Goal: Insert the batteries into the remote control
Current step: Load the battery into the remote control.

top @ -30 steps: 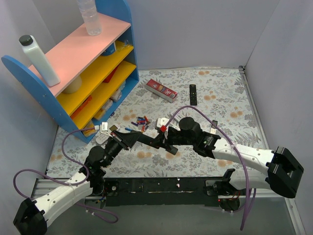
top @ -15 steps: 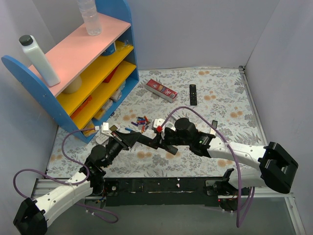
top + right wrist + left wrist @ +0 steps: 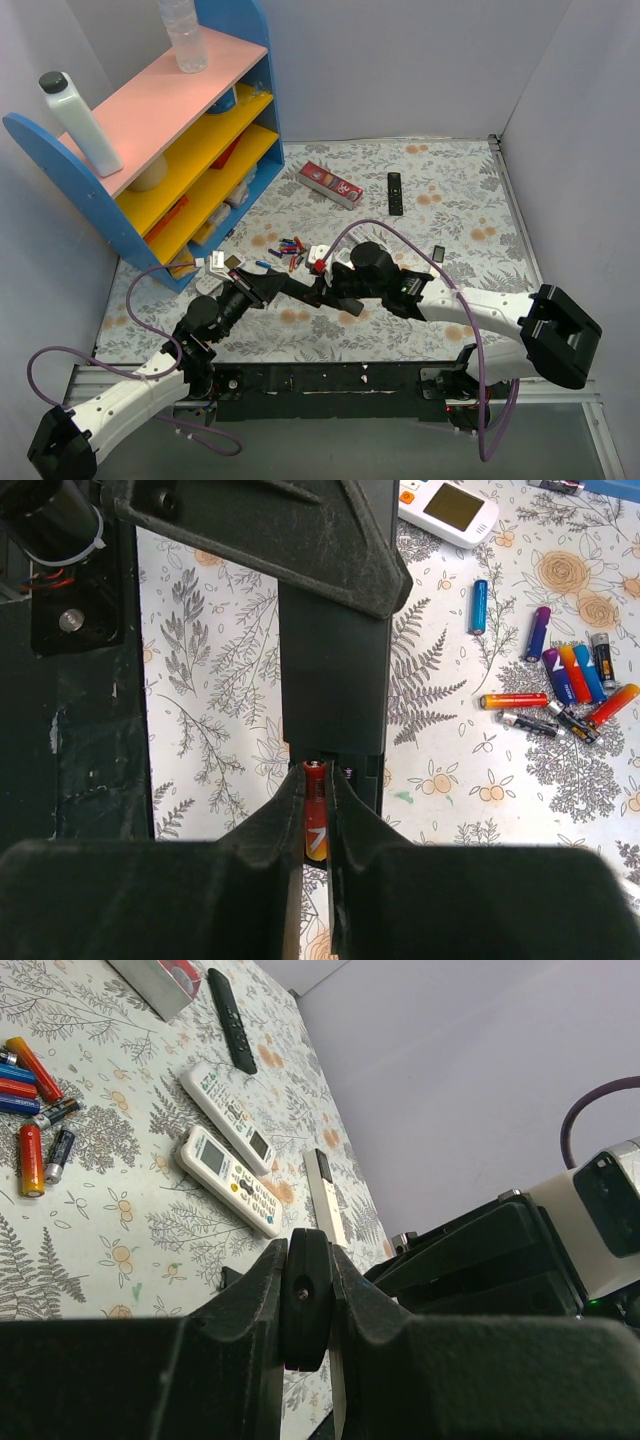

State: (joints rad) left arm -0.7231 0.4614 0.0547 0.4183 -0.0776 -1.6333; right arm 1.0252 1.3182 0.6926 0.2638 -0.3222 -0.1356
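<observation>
My left gripper [image 3: 306,1250] is shut on a slim black remote [image 3: 304,1305] and holds it above the table; it also shows in the top view [image 3: 265,285]. In the right wrist view this black remote [image 3: 330,680] has its battery bay open at the near end. My right gripper [image 3: 317,795] is nearly shut, holds nothing and presses on a red-orange battery [image 3: 316,825] lying in the bay. Several loose batteries [image 3: 560,685] lie on the cloth, also in the top view [image 3: 288,248]. A slim pale bar [image 3: 325,1195] lies on the table beyond both grippers.
Two wider white remotes [image 3: 228,1182] lie beside the pale bar. Another black remote [image 3: 395,192] and a red box [image 3: 330,183] lie at the back. A blue shelf unit [image 3: 170,150] fills the left. Grey walls close in the right side and the back.
My right arm has moved down a little, pressing on the battery in the held black remote. The left arm has stayed put.
</observation>
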